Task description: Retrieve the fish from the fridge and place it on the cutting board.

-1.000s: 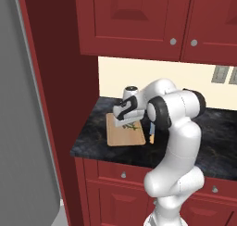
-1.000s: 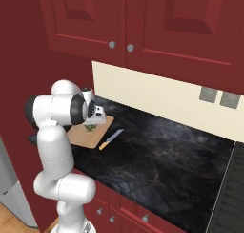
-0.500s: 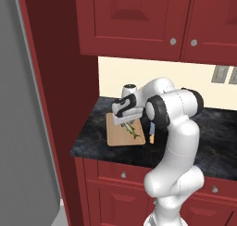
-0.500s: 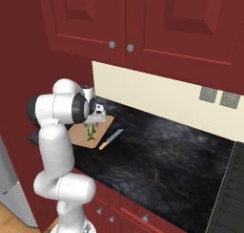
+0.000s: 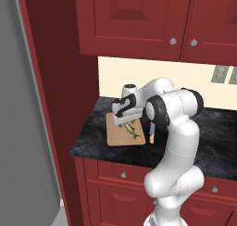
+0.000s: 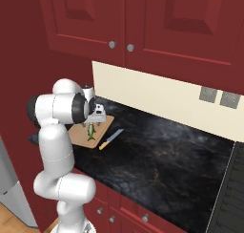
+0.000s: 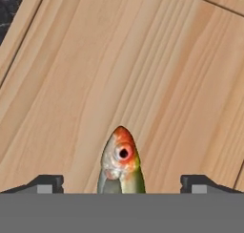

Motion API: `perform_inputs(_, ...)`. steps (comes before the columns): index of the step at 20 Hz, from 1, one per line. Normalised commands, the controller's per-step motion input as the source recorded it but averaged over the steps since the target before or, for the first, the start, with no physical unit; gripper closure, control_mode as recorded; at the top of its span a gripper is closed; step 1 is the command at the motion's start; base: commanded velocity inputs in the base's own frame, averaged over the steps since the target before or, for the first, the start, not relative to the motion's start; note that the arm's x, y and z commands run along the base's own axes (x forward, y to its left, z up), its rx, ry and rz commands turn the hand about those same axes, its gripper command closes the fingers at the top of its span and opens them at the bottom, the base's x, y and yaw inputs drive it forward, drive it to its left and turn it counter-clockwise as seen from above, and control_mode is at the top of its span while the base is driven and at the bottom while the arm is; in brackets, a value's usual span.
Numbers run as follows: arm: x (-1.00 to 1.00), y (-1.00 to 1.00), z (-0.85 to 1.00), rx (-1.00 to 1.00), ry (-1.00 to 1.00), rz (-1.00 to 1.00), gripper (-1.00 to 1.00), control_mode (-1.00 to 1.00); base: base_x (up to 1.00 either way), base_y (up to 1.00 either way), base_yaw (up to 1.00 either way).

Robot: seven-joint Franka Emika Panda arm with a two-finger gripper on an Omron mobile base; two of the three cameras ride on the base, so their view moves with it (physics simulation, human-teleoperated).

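A second ago the pincer [image 7: 122, 182] was clamped on the fish [image 5: 131, 128] just above the cutting board [image 5: 115, 136]; since then its jaws have sprung wide apart, with the fingertips [image 7: 45, 183] now well clear on either side of the fish's head. The fish has left the grip and lies flat on the board, beneath the hand
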Motion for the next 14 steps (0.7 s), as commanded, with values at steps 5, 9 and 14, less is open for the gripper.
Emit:
perform_inputs(5,-0.17,0.01,0.21,0.0,-0.03,0.0,-1.0,-1.0,0.0,0.0,0.0)
perform_inputs(9,-0.3,0.0,0.42,0.0,-0.05,0.0,-1.0,-1.0,0.0,0.0,0.0)
perform_inputs(14,-0.52,-0.04,0.26,0.0,-0.02,0.0,-1.0,-1.0,0.0,0.0,0.0)
